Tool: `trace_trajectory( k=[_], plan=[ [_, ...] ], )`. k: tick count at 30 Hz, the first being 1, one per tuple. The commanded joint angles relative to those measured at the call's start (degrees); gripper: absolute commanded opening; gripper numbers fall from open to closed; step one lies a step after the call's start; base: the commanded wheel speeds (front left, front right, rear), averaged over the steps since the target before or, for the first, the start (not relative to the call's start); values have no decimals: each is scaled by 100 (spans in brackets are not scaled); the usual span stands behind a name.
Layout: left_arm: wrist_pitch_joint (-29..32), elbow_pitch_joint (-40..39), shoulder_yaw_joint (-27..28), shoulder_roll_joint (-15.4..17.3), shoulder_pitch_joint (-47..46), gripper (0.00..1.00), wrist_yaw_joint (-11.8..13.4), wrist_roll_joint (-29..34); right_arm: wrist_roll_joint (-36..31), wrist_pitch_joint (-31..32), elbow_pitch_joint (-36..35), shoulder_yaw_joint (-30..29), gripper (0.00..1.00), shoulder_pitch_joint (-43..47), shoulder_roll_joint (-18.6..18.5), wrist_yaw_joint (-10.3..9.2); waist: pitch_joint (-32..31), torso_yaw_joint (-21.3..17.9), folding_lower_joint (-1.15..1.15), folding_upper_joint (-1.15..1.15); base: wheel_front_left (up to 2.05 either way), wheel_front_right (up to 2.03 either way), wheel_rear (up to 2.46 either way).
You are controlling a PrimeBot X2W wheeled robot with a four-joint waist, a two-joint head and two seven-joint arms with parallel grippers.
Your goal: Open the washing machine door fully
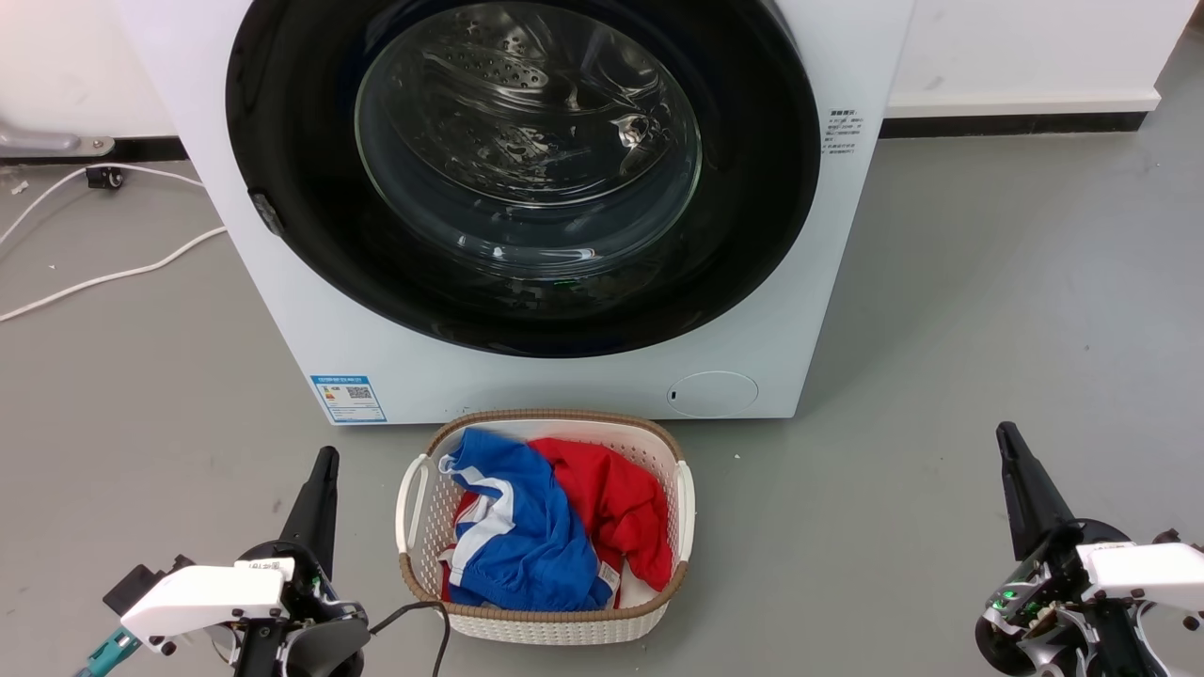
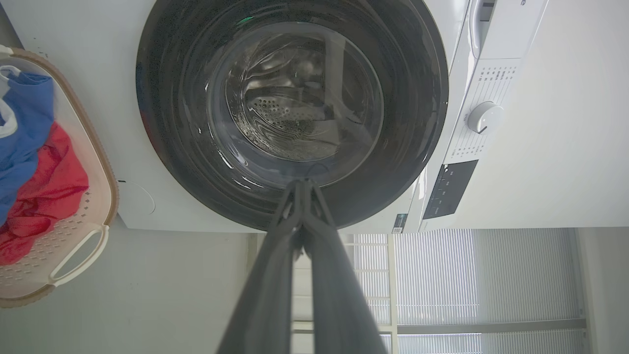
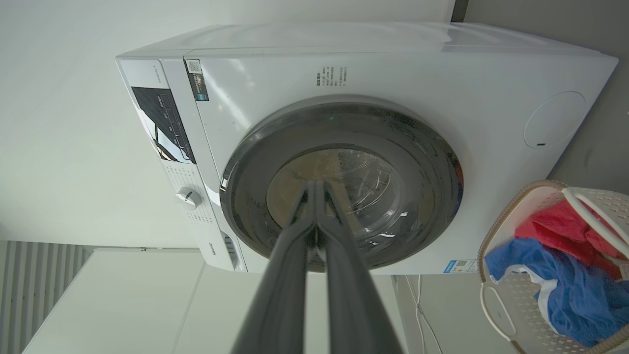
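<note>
head view: washing machine door well beyond left fingers, right fingers.

Our left gripper: jaws pressed together, pointing up, low left.
Our right gripper: jaws pressed together, leaning left, low right.

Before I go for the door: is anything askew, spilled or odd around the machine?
Nothing looks damaged or spilled. The washing machine door sits shut; the laundry basket stands upright in front of it, with the clothes inside. The only stray items are the loose white cables trailing over the floor left of the machine.
</note>
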Motion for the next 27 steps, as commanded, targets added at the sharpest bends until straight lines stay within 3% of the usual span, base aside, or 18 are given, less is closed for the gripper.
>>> trace_trajectory(
  k=[1,14,15,27],
  plan=[
    [16,8,11,-1,-55,0,-16,36,-28,14,5,-11,0,-76,20,15,0,0,0,0,0,0,0],
    [24,9,27,-13,-57,0,-16,42,-44,31,7,-30,0,-79,34,15,0,0,0,0,0,0,0],
    [23,0,20,-13,-1,100,0,24,-15,13,1,-21,100,-1,14,-1,0,0,0,0,0,0,0],
    [-243,-83,-293,-40,96,100,0,115,-112,-161,-111,98,100,162,27,-1,3,-2,0,0,0,0,0]
  ],
)
